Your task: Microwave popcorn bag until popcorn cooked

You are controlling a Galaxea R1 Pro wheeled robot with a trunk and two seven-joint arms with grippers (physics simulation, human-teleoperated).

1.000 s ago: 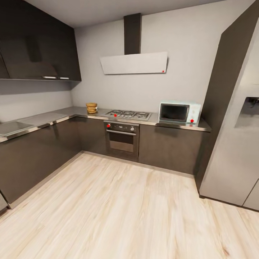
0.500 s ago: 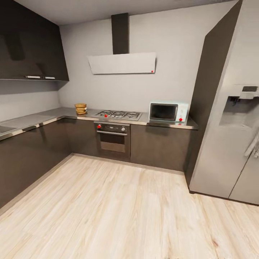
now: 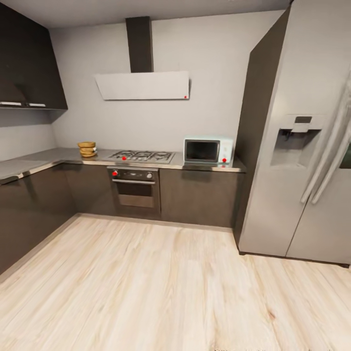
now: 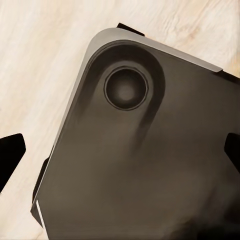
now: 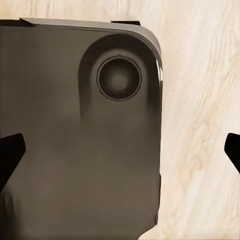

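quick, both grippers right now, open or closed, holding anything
Left gripper: open, dark fingertips far apart, holding nothing.
Right gripper: open, dark fingertips far apart, holding nothing.

My base (image 4: 150, 165): dark grey panel, rounded pale-edged corner, one recessed circular socket (image 4: 126, 89); black fingertips (image 5: 10, 152) at the wrist views' edges

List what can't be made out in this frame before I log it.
- Popcorn bag: head view, far off and small; rim and band can't be read.
- Microwave: inside hidden by its dark door glass.
- Fridge: cut off by the picture's right edge.
- Left hand, right hand: wrist views, just dark fingertips at the picture edges, over the robot's dark base.
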